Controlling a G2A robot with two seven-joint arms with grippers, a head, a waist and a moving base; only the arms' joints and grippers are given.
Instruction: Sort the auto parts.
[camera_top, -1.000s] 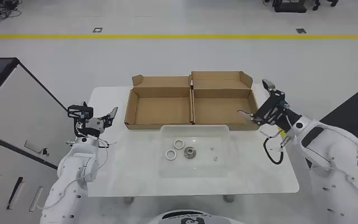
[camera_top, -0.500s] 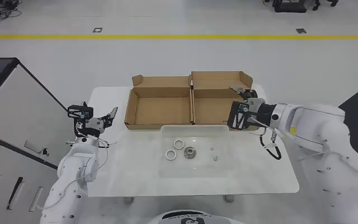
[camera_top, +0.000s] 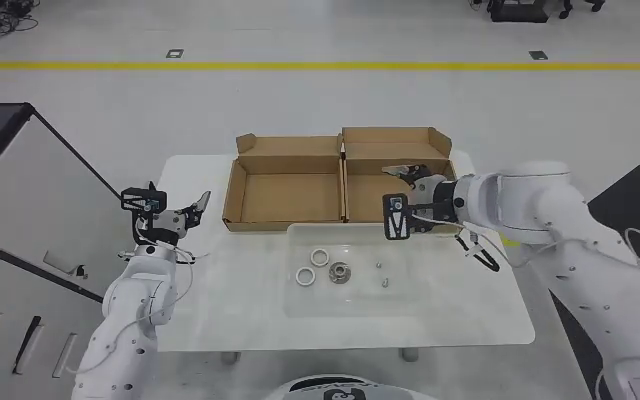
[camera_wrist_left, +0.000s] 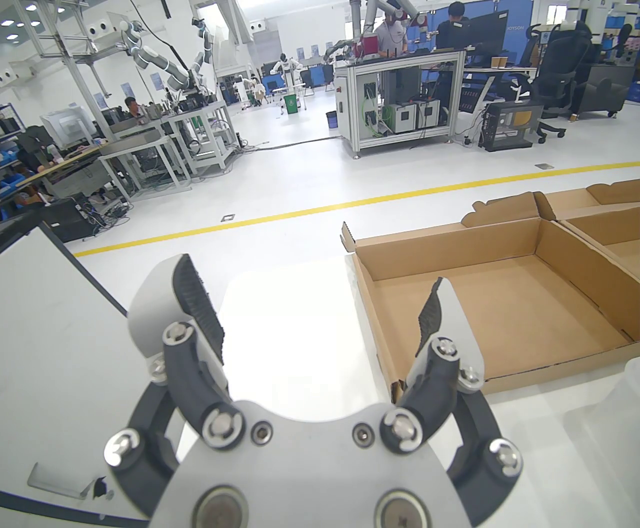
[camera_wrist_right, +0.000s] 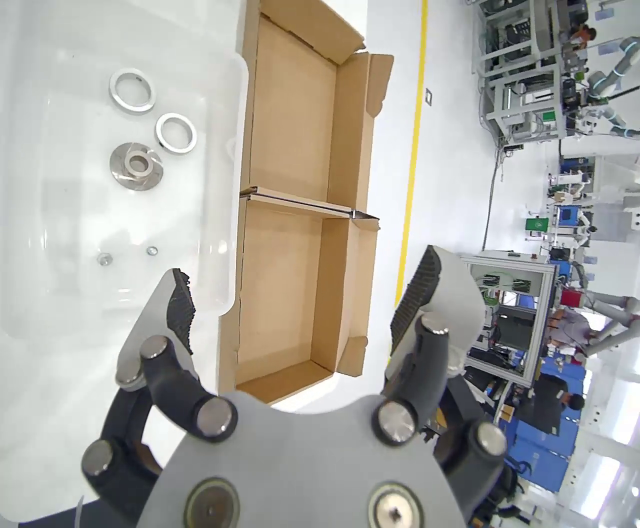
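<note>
A clear plastic tray (camera_top: 400, 300) in the middle of the table holds the auto parts: two metal rings (camera_top: 320, 257) (camera_top: 306, 275), a flanged hub (camera_top: 340, 271) and two small nuts (camera_top: 380, 265). In the right wrist view the rings (camera_wrist_right: 131, 92) (camera_wrist_right: 175, 133), the hub (camera_wrist_right: 136, 166) and the nuts (camera_wrist_right: 104, 258) lie apart in the tray. My right gripper (camera_top: 398, 192) (camera_wrist_right: 300, 295) is open above the right cardboard box (camera_top: 440, 195), by the tray's back right corner. At the table's left edge my left gripper (camera_top: 195, 208) (camera_wrist_left: 315, 310) is open and holds nothing.
Two open, bare cardboard boxes stand side by side behind the tray, the left box (camera_top: 285, 197) (camera_wrist_left: 500, 310) and the right box (camera_wrist_right: 280, 285). White table surface lies free left and right of the tray. A slanted white panel (camera_top: 50, 190) stands beyond the left edge.
My right arm has swung left from the table's right edge to above the right box, its gripper turning toward the tray. The left arm has stayed still.
</note>
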